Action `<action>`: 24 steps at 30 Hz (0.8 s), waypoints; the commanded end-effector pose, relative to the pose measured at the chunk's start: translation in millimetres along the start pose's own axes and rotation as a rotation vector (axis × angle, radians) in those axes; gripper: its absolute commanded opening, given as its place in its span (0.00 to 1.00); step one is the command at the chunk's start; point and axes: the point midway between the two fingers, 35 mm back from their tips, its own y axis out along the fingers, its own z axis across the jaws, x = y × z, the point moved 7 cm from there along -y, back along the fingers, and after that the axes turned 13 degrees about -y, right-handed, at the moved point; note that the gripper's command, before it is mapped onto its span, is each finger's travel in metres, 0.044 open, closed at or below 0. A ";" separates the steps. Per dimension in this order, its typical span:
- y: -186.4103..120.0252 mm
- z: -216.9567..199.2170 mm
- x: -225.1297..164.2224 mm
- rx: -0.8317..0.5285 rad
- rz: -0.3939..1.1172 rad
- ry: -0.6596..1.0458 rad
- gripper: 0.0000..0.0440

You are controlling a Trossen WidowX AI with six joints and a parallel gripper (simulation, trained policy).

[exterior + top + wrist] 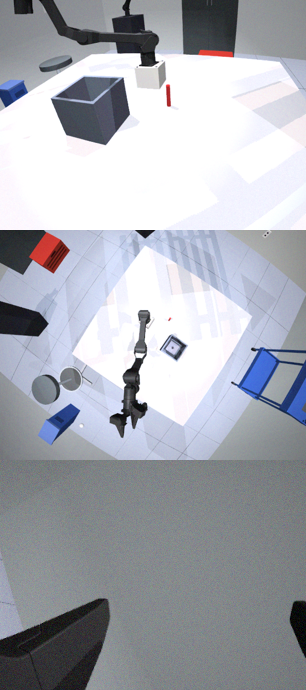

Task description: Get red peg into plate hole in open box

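The red peg (169, 319) (168, 95) stands upright on the white table, near the arm's base. The dark open box (162, 346) (79, 118) stands on the table to one side of the peg. In the top view the pale plate (170, 349) shows at its bottom, with a small dark hole near the middle. My gripper (128, 432) (200, 610) is open and empty, far from both peg and box, past the table's edge in the top view. It is out of frame in the exterior view. The wrist view shows only the two spread fingers, wall and a bit of floor.
The arm's white base block (150, 323) (148, 77) stands near the peg. The arm reaches from it over the table (203, 379) (174, 162). Beyond the table are a round stool (44, 389) (55, 63), a blue cabinet (59, 424) (12, 92) and a blue cart (261, 372).
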 end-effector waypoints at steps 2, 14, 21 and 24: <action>-1.1 -9.5 -2.3 -0.058 0.007 -0.028 0.98; -29.9 -80.3 -42.2 -0.434 0.129 -0.157 1.00; -63.6 -128.0 -65.4 -0.663 0.192 -0.212 1.00; -81.4 -148.0 -72.1 -0.763 0.210 -0.236 1.00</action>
